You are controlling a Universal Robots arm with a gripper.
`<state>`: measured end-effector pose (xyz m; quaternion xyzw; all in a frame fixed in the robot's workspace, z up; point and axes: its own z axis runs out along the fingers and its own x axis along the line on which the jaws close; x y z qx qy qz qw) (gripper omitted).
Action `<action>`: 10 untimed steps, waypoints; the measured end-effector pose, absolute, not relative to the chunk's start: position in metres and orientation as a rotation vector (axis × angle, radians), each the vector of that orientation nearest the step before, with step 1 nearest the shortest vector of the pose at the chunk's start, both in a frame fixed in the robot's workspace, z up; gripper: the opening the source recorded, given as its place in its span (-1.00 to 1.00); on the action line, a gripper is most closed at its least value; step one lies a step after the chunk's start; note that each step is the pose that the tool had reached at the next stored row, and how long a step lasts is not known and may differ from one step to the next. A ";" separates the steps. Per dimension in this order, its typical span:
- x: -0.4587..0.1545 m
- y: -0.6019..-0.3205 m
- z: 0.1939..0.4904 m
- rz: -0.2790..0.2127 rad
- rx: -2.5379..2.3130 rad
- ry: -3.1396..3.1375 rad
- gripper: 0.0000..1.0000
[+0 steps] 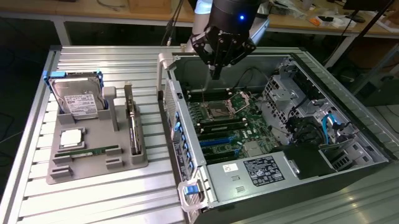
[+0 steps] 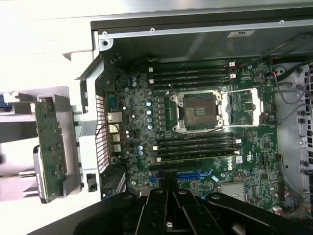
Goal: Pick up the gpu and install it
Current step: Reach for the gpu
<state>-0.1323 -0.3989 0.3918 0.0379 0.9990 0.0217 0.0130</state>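
Observation:
The gpu (image 1: 132, 122), a thin dark-green card with a metal end bracket, stands on edge in a slot of the grey holder tray (image 1: 124, 161) at the exterior view's left. In the wrist view the gpu (image 2: 49, 144) lies beside the case wall. My gripper (image 1: 216, 71) hangs over the far part of the open computer case (image 1: 324, 182), above the motherboard (image 1: 232, 122), well away from the gpu. Its fingers are shut with nothing between them. The gripper (image 2: 168, 192) shows over the blue expansion slots (image 2: 194, 175).
On the tray also sit a silver hard drive (image 1: 79, 100), a processor chip (image 1: 71, 137) and a narrow RAM stick (image 1: 89, 152). Inside the case are the CPU socket (image 2: 198, 111), drive cages and cables (image 1: 327, 123), and a power supply (image 1: 262, 170). The slatted table (image 1: 106, 196) surrounds everything.

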 end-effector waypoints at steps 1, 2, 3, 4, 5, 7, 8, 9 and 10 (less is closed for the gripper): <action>-0.134 -0.399 0.392 0.068 0.118 3.113 -0.79; -0.137 -0.399 0.392 0.068 0.118 3.113 -0.79; -0.140 -0.399 0.391 0.068 0.118 3.113 -0.79; -0.143 -0.399 0.391 0.068 0.118 3.113 -0.79; -0.146 -0.399 0.391 0.068 0.118 3.113 -0.79; -0.152 -0.399 0.391 0.068 0.118 3.113 -0.79; -0.154 -0.399 0.391 0.068 0.118 3.113 -0.79; -0.157 -0.399 0.391 0.068 0.118 3.113 -0.79; -0.160 -0.399 0.391 0.068 0.118 3.113 -0.79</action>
